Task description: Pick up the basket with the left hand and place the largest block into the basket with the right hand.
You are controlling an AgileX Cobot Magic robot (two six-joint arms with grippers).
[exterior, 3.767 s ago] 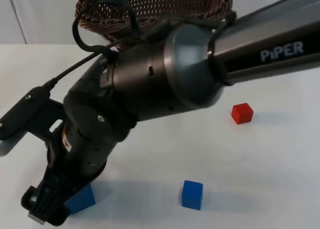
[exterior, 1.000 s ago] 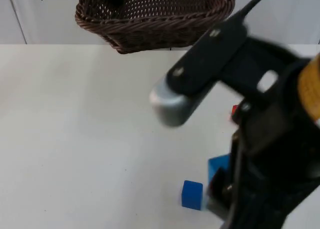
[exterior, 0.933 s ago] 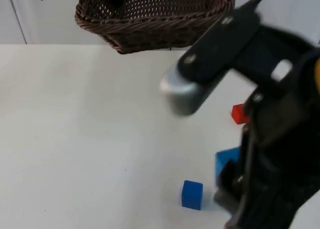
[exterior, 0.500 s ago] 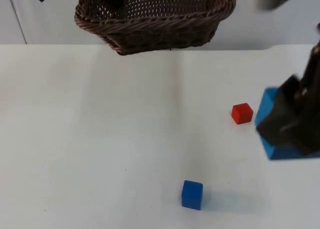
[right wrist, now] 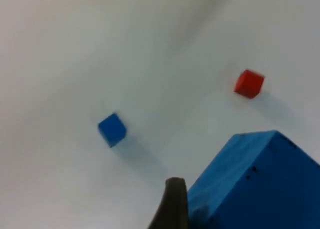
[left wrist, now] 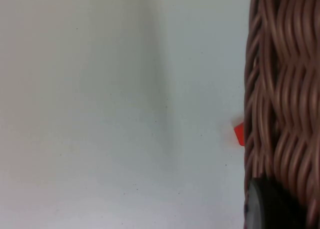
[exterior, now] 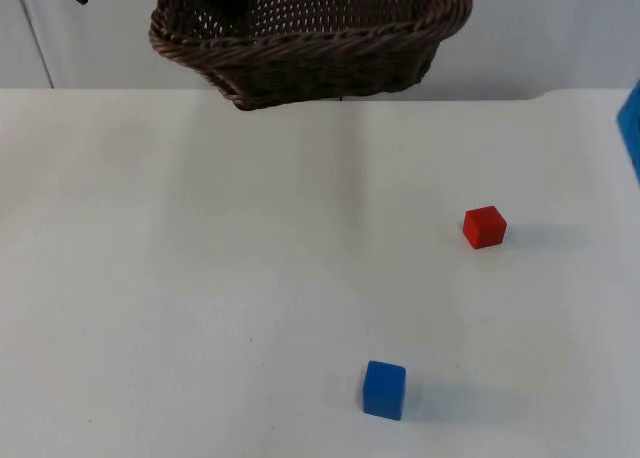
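Top view gives us the basket (exterior: 310,38) aloft at upper centre, the left gripper (left wrist: 272,209) clamped on its stiff woven wall. Our right gripper (right wrist: 185,209) pinches the large blue block (right wrist: 260,184) by its flat faces, well above the table; we judge it rigid and light.

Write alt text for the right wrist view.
A large blue block sits against the right end effector's black fingertip, lifted above the white table. Below lie a small blue block and a small red block.
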